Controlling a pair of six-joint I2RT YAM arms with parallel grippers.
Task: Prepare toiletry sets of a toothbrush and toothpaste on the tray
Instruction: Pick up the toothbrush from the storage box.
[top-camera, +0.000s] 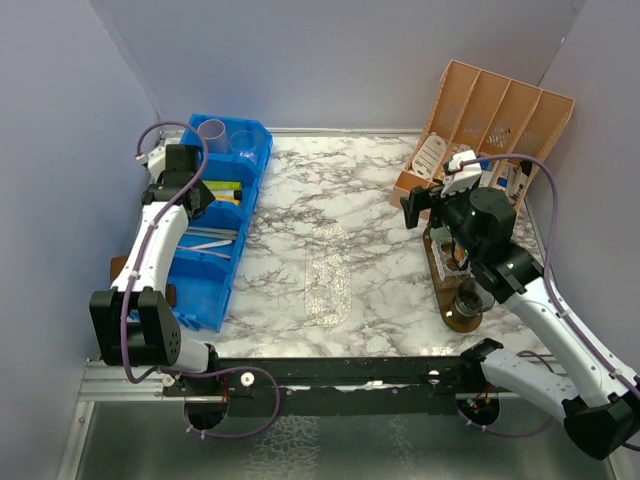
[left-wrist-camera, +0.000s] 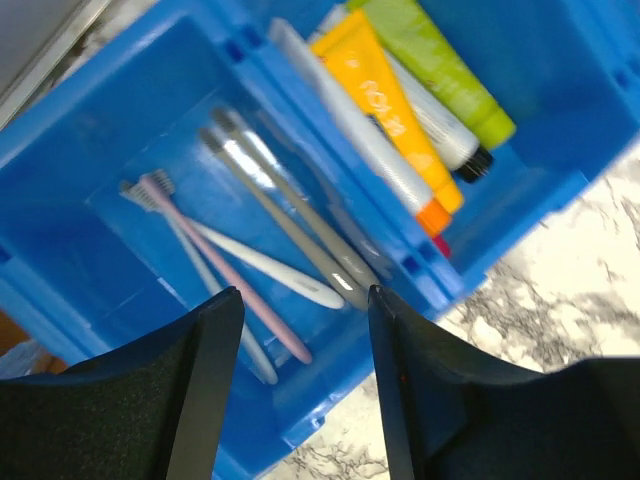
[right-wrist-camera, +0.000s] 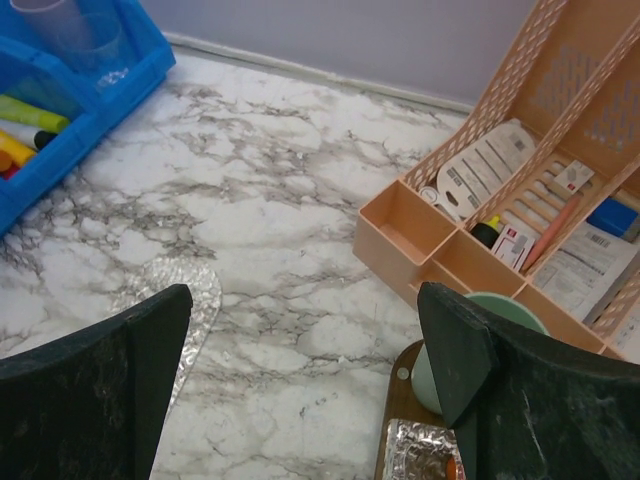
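Jaws of the left gripper (left-wrist-camera: 303, 300) stand parted and empty over toothbrushes (left-wrist-camera: 290, 215) in the blue bin (left-wrist-camera: 90, 130), coloured tubes (left-wrist-camera: 385, 110) just beyond. Right gripper (right-wrist-camera: 305, 295) gapes wide, empty; the mint green cup (right-wrist-camera: 505, 304) sits beneath one finger.

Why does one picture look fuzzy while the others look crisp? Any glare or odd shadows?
Left wrist view: the toothbrushes and tubes in the blue bin look smeared, with a small glint on a grey handle. Right wrist view: the marble table is crisp; the gripper fingers, close to the lens, are dark and soft. Top view: even light, faint shadows only.
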